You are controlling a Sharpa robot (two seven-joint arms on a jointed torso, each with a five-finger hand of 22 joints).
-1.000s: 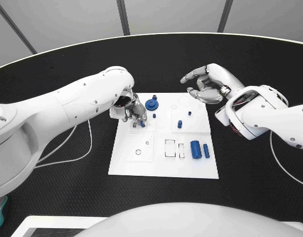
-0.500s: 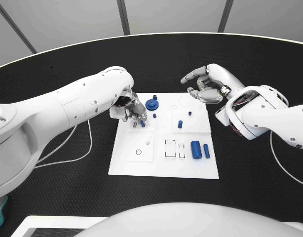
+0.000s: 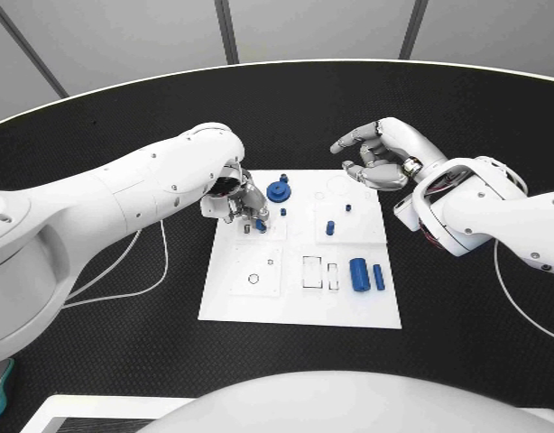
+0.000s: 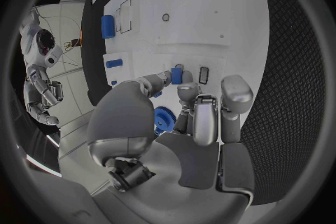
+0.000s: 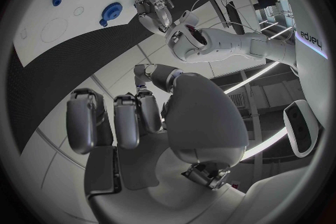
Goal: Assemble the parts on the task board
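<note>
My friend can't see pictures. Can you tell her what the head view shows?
The left hand pinches a small blue part on the white task board. The right hand hovers empty beyond the board's far edge.

left robot hand (image 3: 238,200) crowding blue gear (image 3: 277,190), near board (image 3: 297,307) partly bare, right side holding blue parts

left hand (image 4: 183,102) pinching small blue part (image 4: 176,75), over task board (image 4: 224,17)

two hands (image 3: 238,200) (image 3: 379,158) (one board (image 3: 298,302))
</note>
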